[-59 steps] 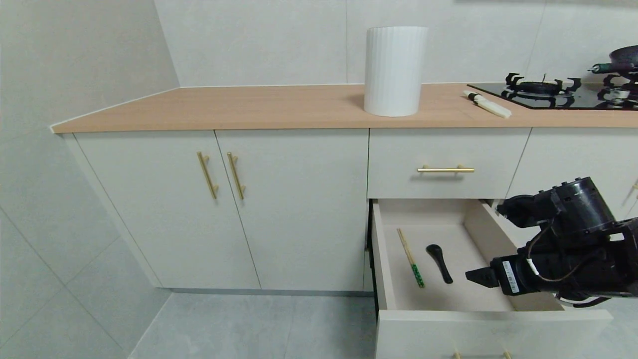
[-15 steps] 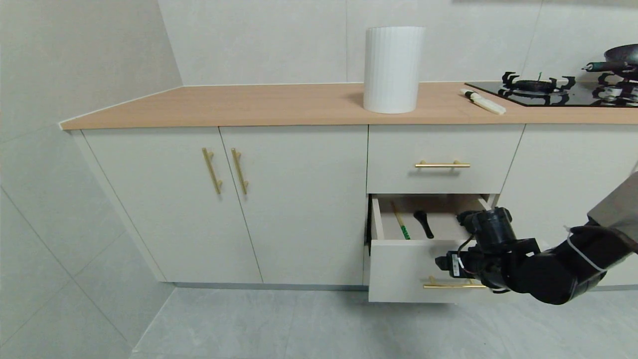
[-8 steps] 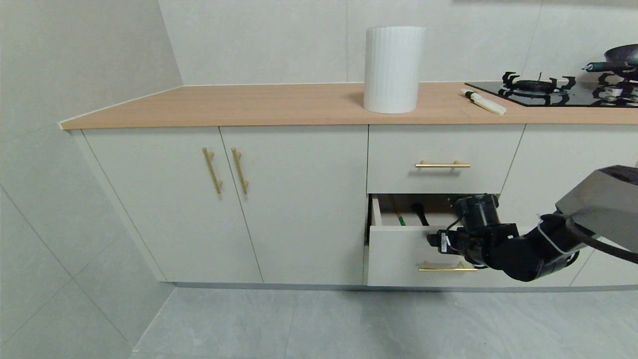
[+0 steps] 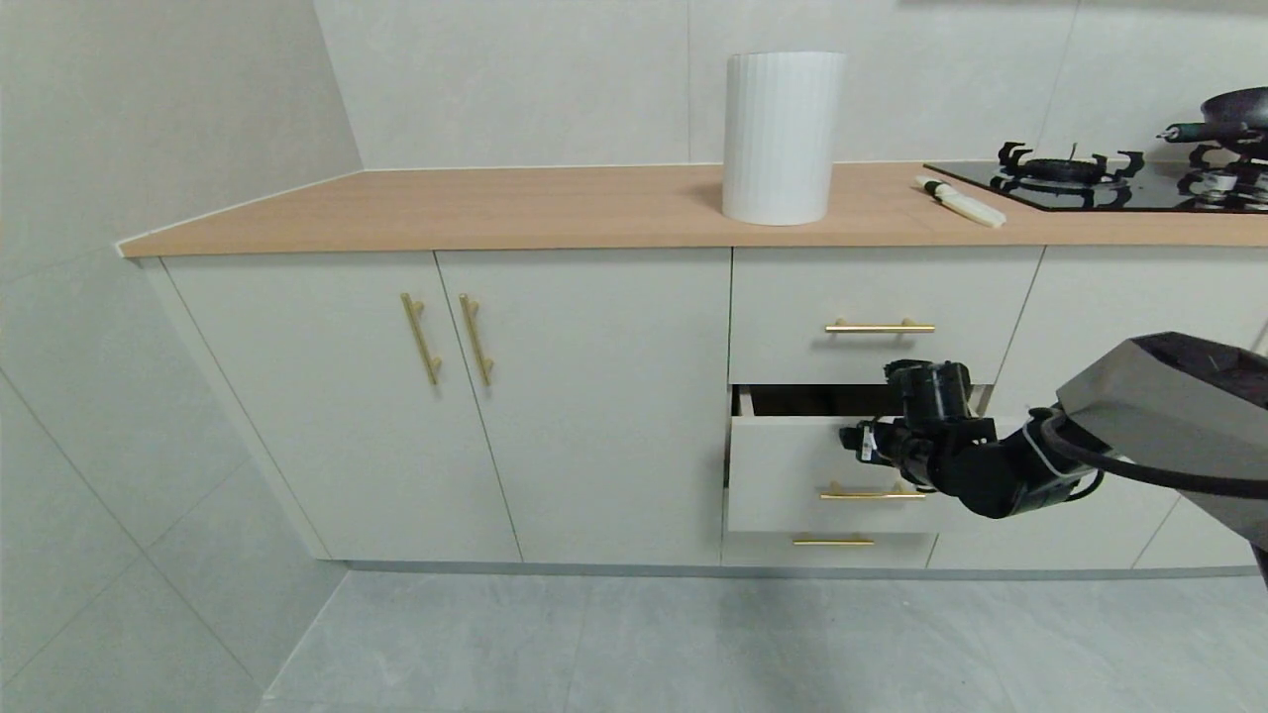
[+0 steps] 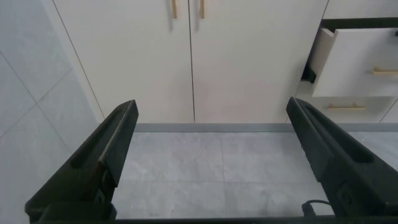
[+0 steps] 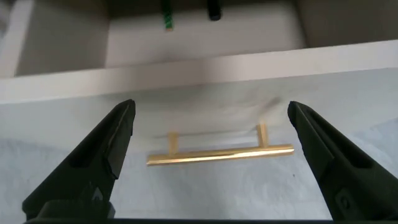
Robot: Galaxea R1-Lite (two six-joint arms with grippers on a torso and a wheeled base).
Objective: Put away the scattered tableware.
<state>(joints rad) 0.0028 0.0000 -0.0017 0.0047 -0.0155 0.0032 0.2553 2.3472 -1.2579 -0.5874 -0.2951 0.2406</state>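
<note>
- The chopsticks (image 6: 166, 22) and the black spoon (image 6: 214, 9) are being kept inside the drawer (image 4: 783, 465), just beyond the right jaws. That part of the task is being judged as done.
- The drawer is being shown nearly shut, with a narrow dark gap open along its top. A last push is being judged as what is left for it.
- The right jaws are being held released and spread wide, grasping nothing, right at the drawer front. The brass handle (image 6: 221, 154) is lying across the space between them, slightly below their tips. Whether the front is being touched cannot be told.
- The left jaws are being held released too, empty, over the floor (image 5: 205, 180). They are facing the cupboard doors (image 5: 124, 56) and are well apart from the drawer.
- A pale stick-like item (image 4: 959, 203) is being left on the table (image 4: 495, 208), well above the right jaws and beside the stove (image 4: 1090, 183). Whether it is tableware cannot be told, so it may be waiting to be put away.
- A tall white canister (image 4: 783, 139) is being carried by the table above the right jaws. A pan (image 4: 1238, 104) is sitting on the stove, far to their right.
- Nothing is being seen between the right jaws and the drawer front. The upper drawer (image 4: 882, 297) just above them and a lower handle (image 4: 832, 541) below them are being judged as no hindrance.
</note>
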